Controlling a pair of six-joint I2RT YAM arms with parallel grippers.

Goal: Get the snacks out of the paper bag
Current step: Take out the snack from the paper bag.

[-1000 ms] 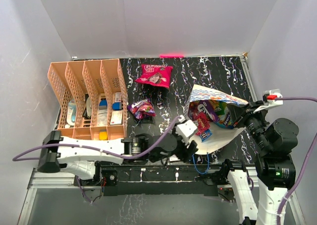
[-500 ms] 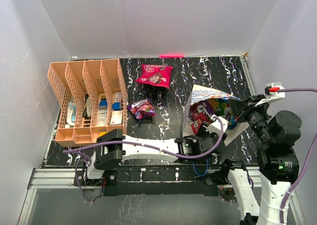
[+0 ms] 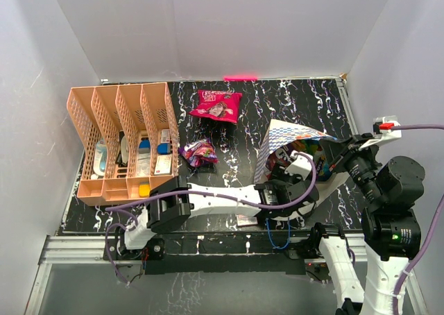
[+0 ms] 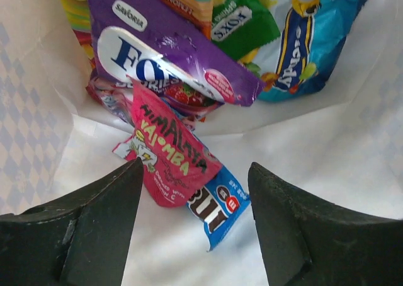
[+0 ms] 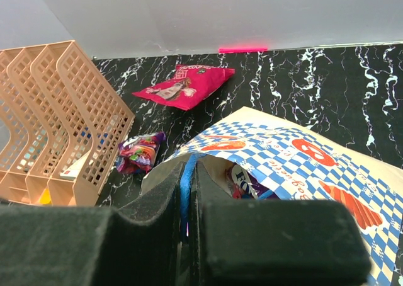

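Black tabletop w/ white marble veining, boxed in on 3 sides by plain pale-grey walls; light soft & even. Pink tape strip at far edge, peach divider rack at left, metal rail along near edge.

Paper bag: matt paper, printed check outside, plain cream inside, lightly creased.
Snacks: glossy plastic film, crinkled.
Bench: smooth, black marbled, slight sheen.
Divider rack: peach plastic, matt, perforated.
Left gripper: fingers matt black, faintly grainy.
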